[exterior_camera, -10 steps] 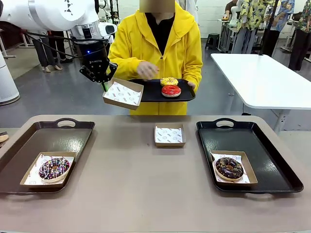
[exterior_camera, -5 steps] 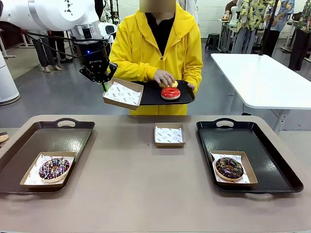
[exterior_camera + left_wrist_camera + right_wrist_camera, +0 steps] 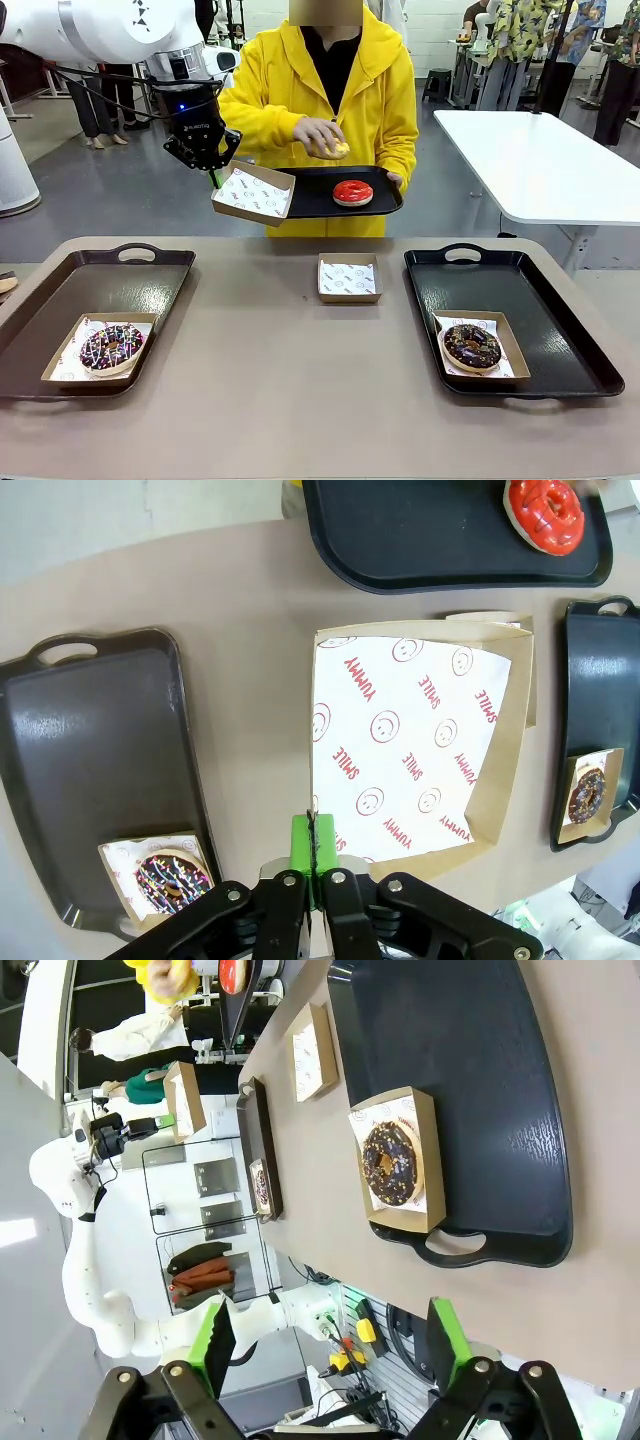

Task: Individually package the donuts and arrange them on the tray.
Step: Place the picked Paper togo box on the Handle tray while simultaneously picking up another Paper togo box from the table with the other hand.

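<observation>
Nearest, the right pincer (image 3: 330,1345) gapes wide and empty, facing the right tray (image 3: 470,285), where the dark donut (image 3: 472,346) sits boxed. Across the worktop (image 3: 270,380), the sprinkled donut (image 3: 111,347) is boxed on the left tray (image 3: 110,285). Between the trays stands a spare box (image 3: 349,277), empty.

Past the far edge, the left pincer (image 3: 214,172) is clamped on the rim of the held box (image 3: 253,193), which is empty. Its paper liner (image 3: 410,750) reads "YUMMY" and "SMILE" in red, among smiley faces. The box's long side runs from the pincer toward the person's small tray (image 3: 310,195), which carries the red donut (image 3: 352,192).

The yellow donut (image 3: 340,150) is in the person's hand (image 3: 318,135), above that tray and just to the robot's right of the held box. It likely needs only a short move left and down.
</observation>
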### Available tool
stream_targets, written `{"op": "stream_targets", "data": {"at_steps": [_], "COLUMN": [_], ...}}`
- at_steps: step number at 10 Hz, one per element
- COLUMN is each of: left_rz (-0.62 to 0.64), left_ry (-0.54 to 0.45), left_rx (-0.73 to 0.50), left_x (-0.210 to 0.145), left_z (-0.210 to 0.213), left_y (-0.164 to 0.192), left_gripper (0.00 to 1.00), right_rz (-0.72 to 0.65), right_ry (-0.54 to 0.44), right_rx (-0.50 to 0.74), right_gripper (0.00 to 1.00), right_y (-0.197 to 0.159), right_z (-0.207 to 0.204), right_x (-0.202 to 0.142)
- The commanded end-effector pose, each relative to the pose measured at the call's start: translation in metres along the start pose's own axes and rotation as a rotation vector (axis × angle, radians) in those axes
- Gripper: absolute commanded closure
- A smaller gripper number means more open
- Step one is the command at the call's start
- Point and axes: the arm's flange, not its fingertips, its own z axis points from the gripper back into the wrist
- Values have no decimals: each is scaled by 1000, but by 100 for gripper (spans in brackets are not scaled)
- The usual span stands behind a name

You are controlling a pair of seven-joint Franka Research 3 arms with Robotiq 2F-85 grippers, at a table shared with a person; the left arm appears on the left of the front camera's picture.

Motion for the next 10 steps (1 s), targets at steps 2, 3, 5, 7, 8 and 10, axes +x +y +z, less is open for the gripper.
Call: {"op": "stream_targets", "data": {"at_steps": [2,3,5,7,8,10], "left_rz": [-4,-4,-4,-4,-4,-4], "left_ry": [0,0,0,0,0,0], "left_rx": [-6,-6,-6,-6,-6,-6], "left_x": [-1,-1,-1,-1,-1,-1], "left_z": [-1,-1,-1,-1,-1,-1], "left_y": [3,3,3,3,3,3], "left_gripper": [100,100,100,100,100,100], "right_rz": [-5,-5,-5,-5,-5,-5], "right_ry": [6,6,6,6,6,6], "right_rx": [10,10,10,10,10,10], "right_gripper": [0,0,0,0,0,0], "right_y": [-1,-1,-1,-1,-1,-1], "right_z": [-1,-1,-1,-1,-1,-1], "right_x": [0,0,0,0,0,0]}}
